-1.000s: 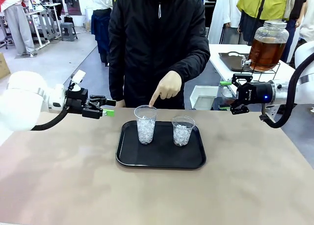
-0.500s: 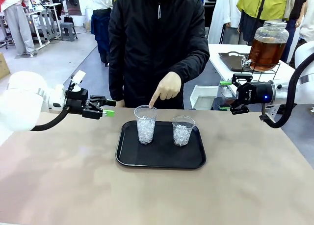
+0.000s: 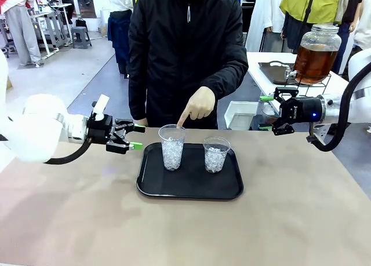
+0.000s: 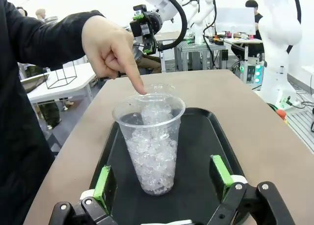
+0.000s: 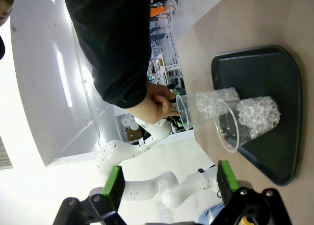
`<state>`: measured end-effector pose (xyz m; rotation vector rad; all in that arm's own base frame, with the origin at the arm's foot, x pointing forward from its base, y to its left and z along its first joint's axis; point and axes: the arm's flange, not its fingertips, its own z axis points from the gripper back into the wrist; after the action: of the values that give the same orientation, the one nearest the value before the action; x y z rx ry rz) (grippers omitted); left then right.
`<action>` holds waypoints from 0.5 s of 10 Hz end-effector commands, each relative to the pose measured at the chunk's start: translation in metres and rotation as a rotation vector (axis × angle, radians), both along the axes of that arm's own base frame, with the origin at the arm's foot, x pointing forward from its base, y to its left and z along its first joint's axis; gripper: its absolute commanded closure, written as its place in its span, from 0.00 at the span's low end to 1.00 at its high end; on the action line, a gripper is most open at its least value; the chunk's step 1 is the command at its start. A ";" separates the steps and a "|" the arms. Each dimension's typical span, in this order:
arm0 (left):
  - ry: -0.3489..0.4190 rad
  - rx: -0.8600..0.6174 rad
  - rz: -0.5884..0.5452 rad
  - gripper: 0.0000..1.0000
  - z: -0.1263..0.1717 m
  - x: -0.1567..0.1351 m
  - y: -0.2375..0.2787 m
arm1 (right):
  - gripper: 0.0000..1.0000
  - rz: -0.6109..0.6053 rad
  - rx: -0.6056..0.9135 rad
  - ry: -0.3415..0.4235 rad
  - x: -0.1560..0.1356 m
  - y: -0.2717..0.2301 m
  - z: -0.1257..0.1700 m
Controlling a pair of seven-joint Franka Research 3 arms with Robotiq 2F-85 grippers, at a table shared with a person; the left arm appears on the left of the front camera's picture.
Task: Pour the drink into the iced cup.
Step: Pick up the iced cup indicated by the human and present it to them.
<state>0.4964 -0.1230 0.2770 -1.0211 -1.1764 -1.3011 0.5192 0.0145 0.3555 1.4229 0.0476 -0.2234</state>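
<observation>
Taller iced cup [image 3: 172,148] stands upright on tray [image 3: 186,186], mouth up.

Surroundings of the work area, viewed across the table.
A black tray [image 3: 191,188] is laid at the middle of a tan table [image 3: 69,219]; a black jacket [image 3: 185,51] is worn by the person standing behind it; a white side table [image 3: 278,57] is set at the far right, a dark tray [image 3: 275,72] being placed on it; a white bin [image 3: 237,114] is seen between the two tables.
</observation>
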 end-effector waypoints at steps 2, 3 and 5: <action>-0.008 -0.023 0.034 0.00 -0.020 0.010 -0.016 | 0.00 -0.001 0.001 -0.001 0.000 0.000 0.001; -0.015 -0.026 0.048 0.00 -0.027 0.015 -0.021 | 0.00 -0.001 0.001 -0.001 0.000 0.000 0.001; -0.010 -0.031 0.059 0.00 -0.034 0.021 -0.026 | 0.00 -0.001 0.001 -0.001 0.000 0.000 0.001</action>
<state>0.5138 -0.1443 0.2461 -1.0270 -1.1853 -1.2411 0.5191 0.0146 0.3554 1.4229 0.0479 -0.2236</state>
